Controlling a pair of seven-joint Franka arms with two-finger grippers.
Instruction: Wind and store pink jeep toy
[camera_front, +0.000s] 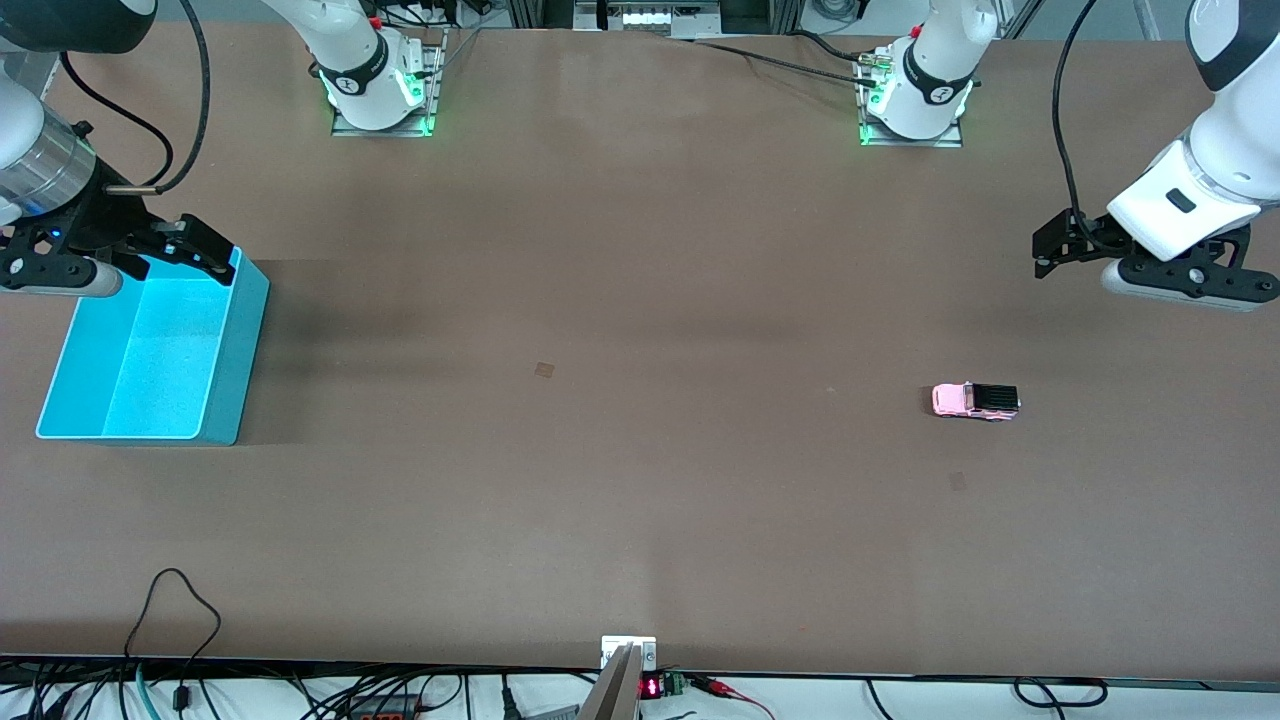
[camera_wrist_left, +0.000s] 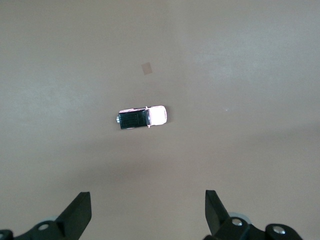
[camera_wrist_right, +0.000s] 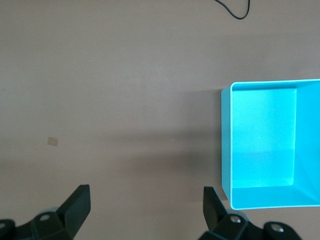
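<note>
The pink jeep toy (camera_front: 975, 400) stands on its wheels on the brown table toward the left arm's end; it is light pink with a black rear roof. It also shows in the left wrist view (camera_wrist_left: 142, 117). My left gripper (camera_front: 1050, 250) hangs open and empty in the air over the table near that end; in its wrist view (camera_wrist_left: 147, 200) the jeep lies ahead of the spread fingers. My right gripper (camera_front: 215, 255) is open and empty over the table beside a turquoise bin (camera_front: 230, 340); in its wrist view (camera_wrist_right: 146, 192) the bin (camera_wrist_right: 226, 145) lies beside it.
The turquoise bin is empty and stands at the right arm's end of the table. Small square marks (camera_front: 544, 369) (camera_front: 958, 481) lie flat on the table. A black cable (camera_front: 170, 600) loops onto the table edge nearest the front camera.
</note>
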